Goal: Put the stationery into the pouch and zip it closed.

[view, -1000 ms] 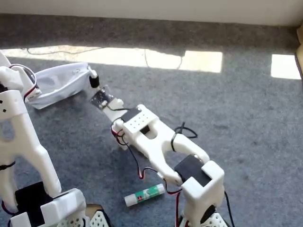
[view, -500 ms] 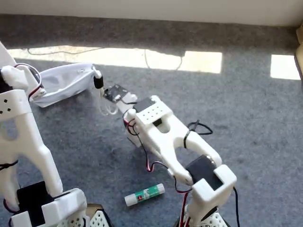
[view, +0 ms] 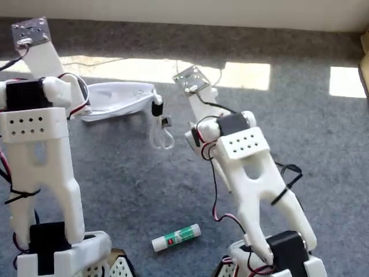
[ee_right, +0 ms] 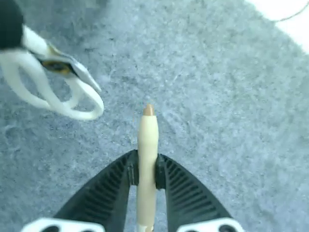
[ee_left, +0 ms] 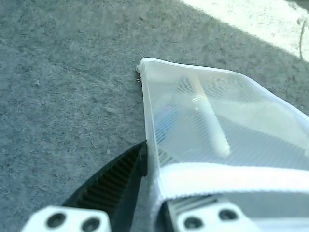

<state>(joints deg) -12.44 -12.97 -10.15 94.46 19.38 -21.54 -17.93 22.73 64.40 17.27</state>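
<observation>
My left gripper (ee_left: 152, 193) is pinched narrow on the pouch (ee_left: 207, 116). The black finger is on one side of the white band along the pouch's edge, and the ribbed pad is on the other. Seen from above, the pouch stretches to the right from that gripper, over the far left part of the carpet (view: 300, 133). Through the mesh I see a white stick (ee_left: 210, 123) and something blue (ee_left: 166, 123) that I cannot make out. A black pull (view: 157, 108) sits at the pouch's right end, and a white cord loop (view: 162, 137) hangs from it.

My right gripper (ee_right: 146, 164) is closed on a cream pen (ee_right: 147, 135), with the brown tip pointing out past the fingertips. The pen is over the carpet, just right of the loop and not touching it. I cannot tell whether the tip meets the carpet.

The glue stick (view: 176, 236) lies on the carpet at the near side, about midway left to right. It is well apart from the pouch and from both grippers.
</observation>
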